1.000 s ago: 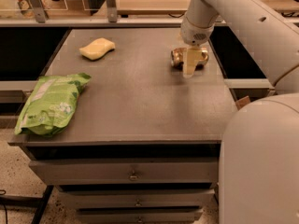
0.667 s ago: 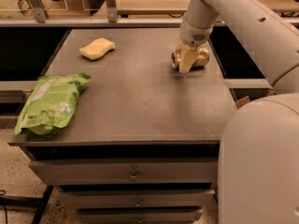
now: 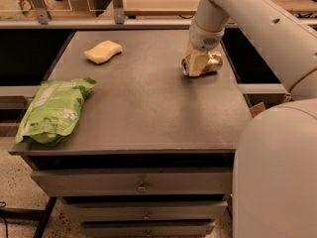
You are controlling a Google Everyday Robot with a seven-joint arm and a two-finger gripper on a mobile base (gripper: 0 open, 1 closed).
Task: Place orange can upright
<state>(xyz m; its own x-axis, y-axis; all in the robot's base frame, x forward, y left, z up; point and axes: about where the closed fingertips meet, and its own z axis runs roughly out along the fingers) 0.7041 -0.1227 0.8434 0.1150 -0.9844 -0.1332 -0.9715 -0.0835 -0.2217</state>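
The orange can (image 3: 215, 62) lies on its side at the far right of the grey table top (image 3: 148, 98), with its silver end facing left. My gripper (image 3: 199, 64) is down on the can from above, and its beige end covers the middle of the can. The white arm reaches in from the upper right.
A yellow sponge (image 3: 103, 51) lies at the far left of the table. A green snack bag (image 3: 54, 110) lies at the front left and overhangs the edge. The table's right edge is just right of the can. Drawers are below the front edge, and a rail runs behind the table.
My gripper has closed on the can. The can has stayed in the same place, on its side.
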